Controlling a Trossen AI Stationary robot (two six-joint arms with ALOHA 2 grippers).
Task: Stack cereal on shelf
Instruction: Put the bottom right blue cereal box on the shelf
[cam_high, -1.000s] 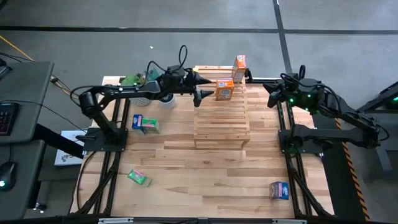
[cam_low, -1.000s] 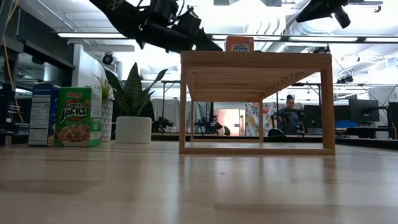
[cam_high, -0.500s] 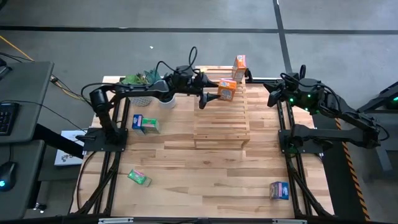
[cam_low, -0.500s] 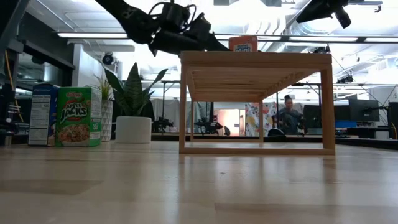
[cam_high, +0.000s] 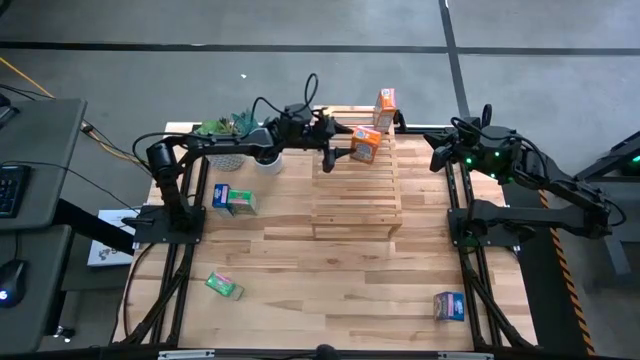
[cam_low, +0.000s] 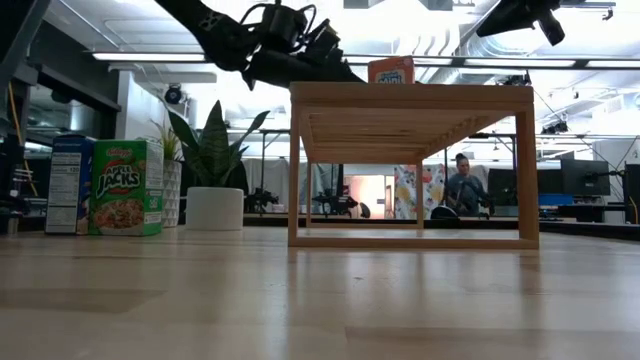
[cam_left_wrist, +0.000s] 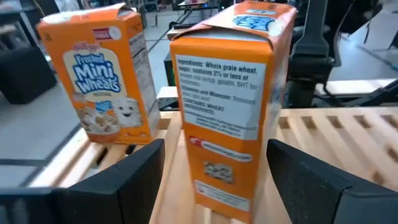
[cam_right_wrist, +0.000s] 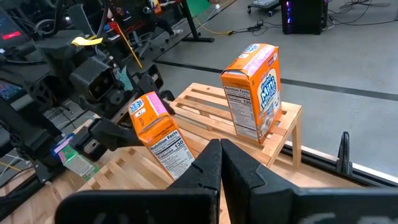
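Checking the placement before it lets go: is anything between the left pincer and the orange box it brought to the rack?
Nothing visible. The left pincer straddles the orange box on the rack, fingers apart on both sides.

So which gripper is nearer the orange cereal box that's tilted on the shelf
Left. The left gripper straddles the tilted orange cereal box with open fingers on the shelf; the right gripper is shut, off the shelf's right edge.

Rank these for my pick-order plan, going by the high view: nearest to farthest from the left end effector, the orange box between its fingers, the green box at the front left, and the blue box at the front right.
From the left end effector:
1. Orange box between its fingers, on the shelf.
2. Green box at the front left, on the table.
3. Blue box at the front right, at the table's corner.
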